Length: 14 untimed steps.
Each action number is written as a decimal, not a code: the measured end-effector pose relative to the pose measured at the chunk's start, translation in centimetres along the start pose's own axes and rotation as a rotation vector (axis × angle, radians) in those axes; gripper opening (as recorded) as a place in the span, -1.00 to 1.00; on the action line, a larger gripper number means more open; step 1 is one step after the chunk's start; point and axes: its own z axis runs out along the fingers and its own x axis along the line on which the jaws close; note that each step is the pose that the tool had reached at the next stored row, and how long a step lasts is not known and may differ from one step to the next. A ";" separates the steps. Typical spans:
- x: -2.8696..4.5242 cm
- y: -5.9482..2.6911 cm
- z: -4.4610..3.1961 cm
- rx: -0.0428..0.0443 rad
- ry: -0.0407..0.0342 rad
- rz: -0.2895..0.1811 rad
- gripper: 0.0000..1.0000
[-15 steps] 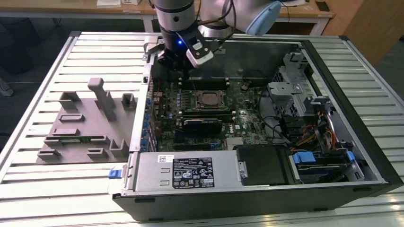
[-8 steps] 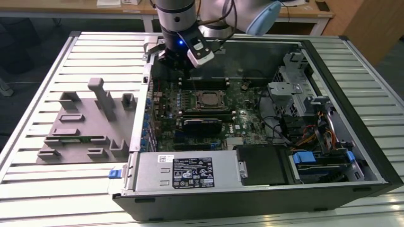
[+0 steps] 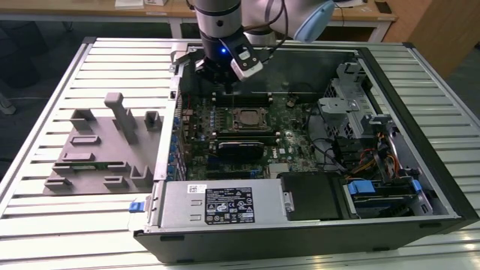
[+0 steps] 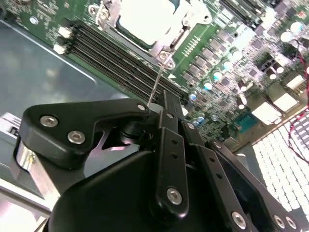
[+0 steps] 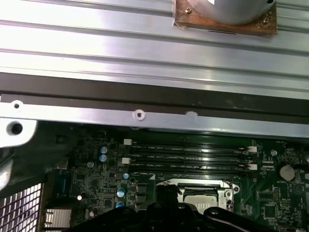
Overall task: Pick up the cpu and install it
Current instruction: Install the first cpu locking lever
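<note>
- My silver-grey jointed arm (image 3: 223,17) comes down from the far side of the scene, with a pale blue cap (image 3: 315,21) on the joint toward the exterior view's right.
- My dark wrist (image 3: 222,52) points straight down, a small blue light glowing on it.
- A white box-shaped camera (image 3: 246,63) sits tilted on the wrist's side.
- My black bolted-link gripper (image 3: 227,84) hangs beneath, aimed downward; in the second wrist view its black links (image 4: 166,145) narrow toward the tip.
</note>
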 end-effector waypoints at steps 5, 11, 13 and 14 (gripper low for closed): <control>-0.91 -0.06 0.12 0.0003 -0.0006 0.003 -0.79; -1.47 -0.10 0.18 0.0006 -0.0009 0.006 -0.79; -1.47 -0.10 0.19 0.0006 -0.0009 0.006 -0.79; -1.47 -0.10 0.19 0.0008 -0.0009 0.006 -0.79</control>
